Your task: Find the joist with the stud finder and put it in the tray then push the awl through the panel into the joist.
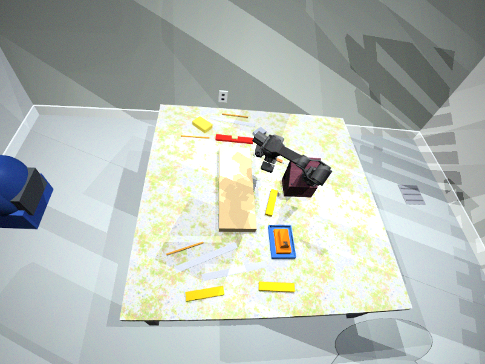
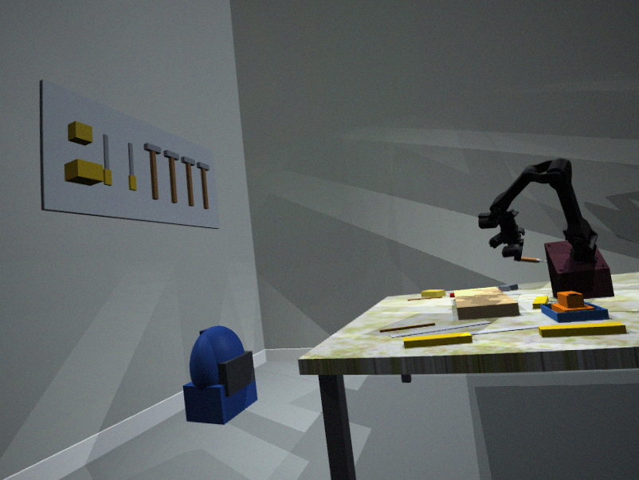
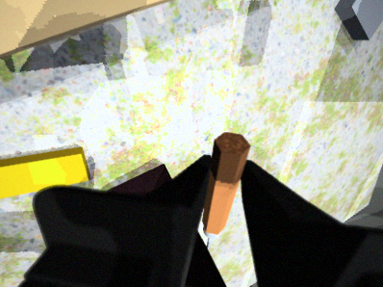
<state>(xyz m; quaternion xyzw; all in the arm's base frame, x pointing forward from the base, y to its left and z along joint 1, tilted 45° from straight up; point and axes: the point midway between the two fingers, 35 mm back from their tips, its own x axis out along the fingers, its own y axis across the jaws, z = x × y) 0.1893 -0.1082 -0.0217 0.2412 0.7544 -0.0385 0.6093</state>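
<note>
My gripper (image 3: 225, 165) (image 2: 518, 257) is shut on the orange awl (image 3: 225, 191) (image 2: 529, 259) (image 1: 279, 160) and holds it well above the table. The awl lies roughly level, its metal tip pointing toward the arm's base and its brown butt end toward the wrist camera's far side. The tan floor panel (image 1: 235, 196) (image 2: 488, 308) (image 3: 58, 17) lies beside the gripper, to its left in the top view. The orange stud finder (image 1: 282, 240) (image 2: 570, 300) sits in the blue tray (image 1: 270, 251) (image 2: 580, 316). The joist is hidden.
The dark red arm base (image 1: 299, 184) (image 2: 578, 276) stands right of the panel. A yellow bar (image 1: 271, 202) (image 3: 43, 172) lies between panel and base. A red level (image 1: 225, 138) and a grey block (image 1: 259, 131) (image 3: 368, 14) lie behind. Two yellow bars lie toward the front.
</note>
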